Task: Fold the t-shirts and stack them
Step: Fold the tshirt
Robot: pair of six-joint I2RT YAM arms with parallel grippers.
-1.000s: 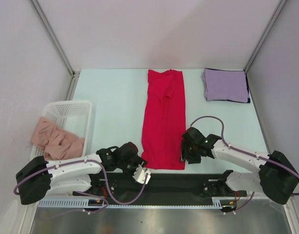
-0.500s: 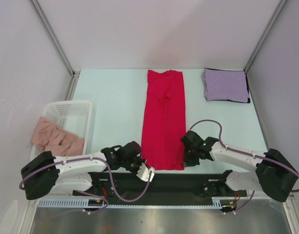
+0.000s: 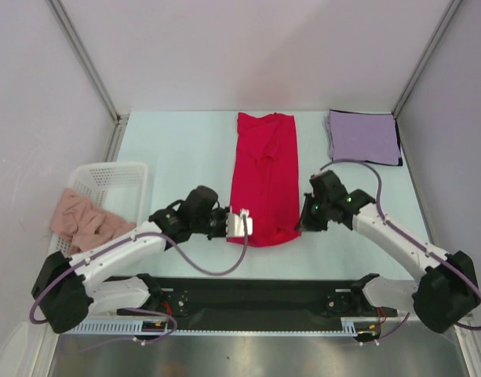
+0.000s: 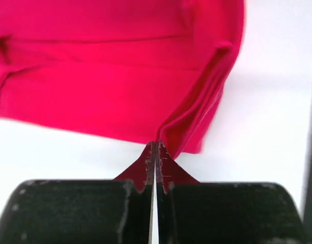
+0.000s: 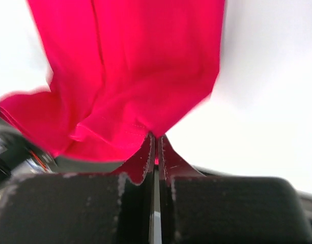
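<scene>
Since a second ago my left pincer [image 4: 154, 148] and right pincer [image 5: 154, 138] have clamped shut and swung forward off the near edge, carrying the near hem of the red t-shirt [image 3: 264, 169] with them. Each grips one near corner, the cloth pinched between meeting jaws. The raised fold hides whatever lies under it, and my right wrist view is blurred. The shirt's far end lies flat at the table's far edge. The lavender t-shirt [image 3: 363, 137] sits folded at the far right, well apart. The white basket [image 3: 107, 174] on the left holds pink cloth [image 3: 87, 220] spilling over its rim.
</scene>
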